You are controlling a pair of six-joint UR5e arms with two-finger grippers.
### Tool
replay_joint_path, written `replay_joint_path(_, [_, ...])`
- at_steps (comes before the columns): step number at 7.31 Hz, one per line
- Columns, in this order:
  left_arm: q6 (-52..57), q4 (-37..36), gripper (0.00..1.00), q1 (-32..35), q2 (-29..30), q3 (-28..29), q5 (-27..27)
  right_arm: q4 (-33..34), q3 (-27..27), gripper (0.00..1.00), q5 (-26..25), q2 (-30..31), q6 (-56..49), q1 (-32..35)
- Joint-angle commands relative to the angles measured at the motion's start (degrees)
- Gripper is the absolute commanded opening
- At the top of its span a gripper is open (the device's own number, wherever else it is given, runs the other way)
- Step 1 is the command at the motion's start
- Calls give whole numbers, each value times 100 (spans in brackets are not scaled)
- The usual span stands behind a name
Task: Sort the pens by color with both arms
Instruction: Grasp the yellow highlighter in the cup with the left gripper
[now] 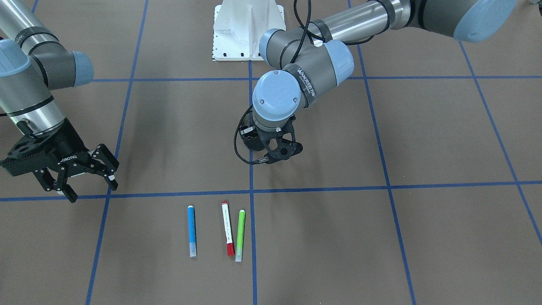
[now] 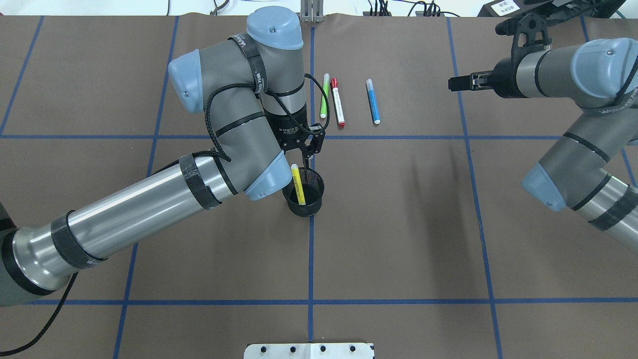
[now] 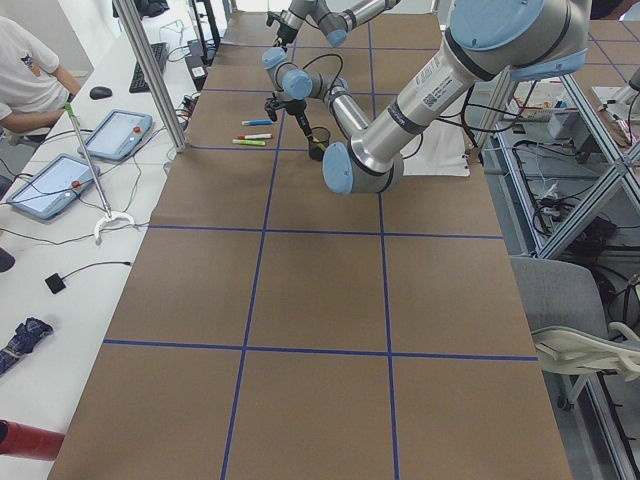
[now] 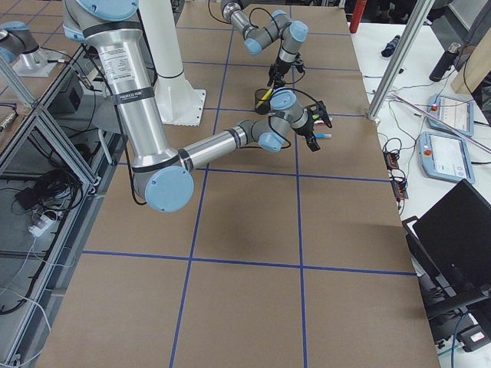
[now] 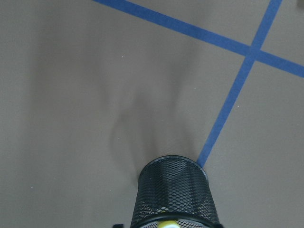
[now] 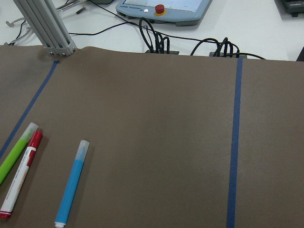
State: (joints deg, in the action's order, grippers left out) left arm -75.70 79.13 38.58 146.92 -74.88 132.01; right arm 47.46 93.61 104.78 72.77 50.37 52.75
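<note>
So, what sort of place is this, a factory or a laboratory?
Probably a robotics laboratory. Silver-and-grey jointed robot arms, left and right, stand over a brown table gridded with blue tape; a grey control pendant with a red stop button lies on the white bench, near an aluminium frame post.

From my desk, the left arm [image 2: 124, 214] is a polished silver tube joined to matte grey joint housings, each closed by a rounded light-blue cap [image 1: 275, 95] with small screws. Black straps [image 2: 193, 182], one lettered in white, pin a braided black cable [image 1: 235, 142] along it. The right arm [image 1: 29, 108] matches. I see the left gripper [image 1: 279, 152] and right gripper [image 1: 91, 189] are black, and the right one reads ROBOTIQ.
</note>
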Motion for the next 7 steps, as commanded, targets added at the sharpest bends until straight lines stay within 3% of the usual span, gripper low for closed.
replay_joint_path(1, [-6,-2,14,1,-14,-61,-26,0,-1,99,-2,1,-19,-2])
replay_joint_path(2, [-15,-2,0,1,-23,-62,-44,0,-1,99,7,53,-36,7])
replay_joint_path(5, [-50,-46,0,158,-23,-288,-44,-167,-1,99,7,176,-45,7])
replay_joint_path(7, [-77,-693,0,474,-321,-1654,-44,-167,-1,99,7,168,-36,7])
